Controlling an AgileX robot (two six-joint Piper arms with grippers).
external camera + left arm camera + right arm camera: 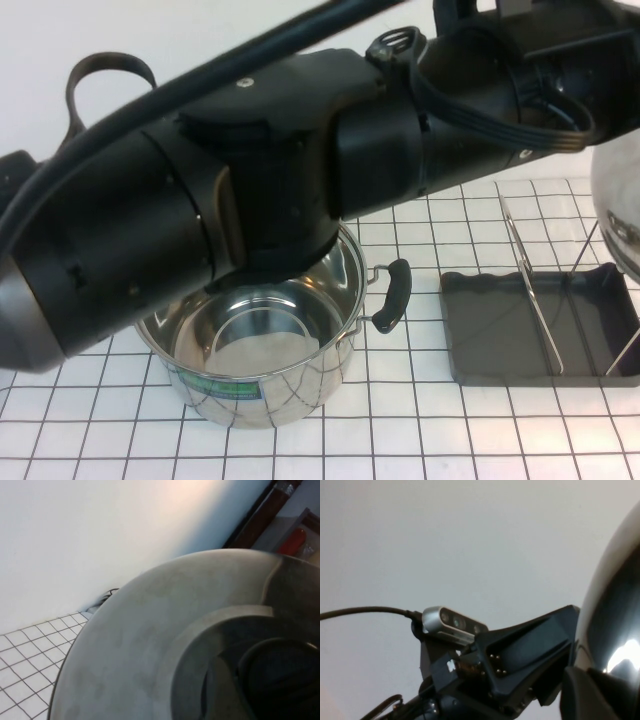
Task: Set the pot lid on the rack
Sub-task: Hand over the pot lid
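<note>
The shiny pot lid [616, 205] hangs tilted at the right edge of the high view, above the rack [545, 300], a wire frame in a dark grey tray. In the left wrist view the lid's dome [135, 645] fills the picture. My left gripper [260, 692] is shut on its black knob [282, 677]. My left arm [300, 180] reaches across the high view toward the upper right, its gripper outside that view. In the right wrist view my right gripper [607, 692] is shut on the lid's rim [610, 605], a dark finger [587, 697] lying against the steel.
A steel pot [260, 355] with black side handles [392, 295] stands uncovered left of the rack on the white gridded tabletop [460, 440]. The left arm's bulk hangs over the pot. A white wall [100, 530] lies behind.
</note>
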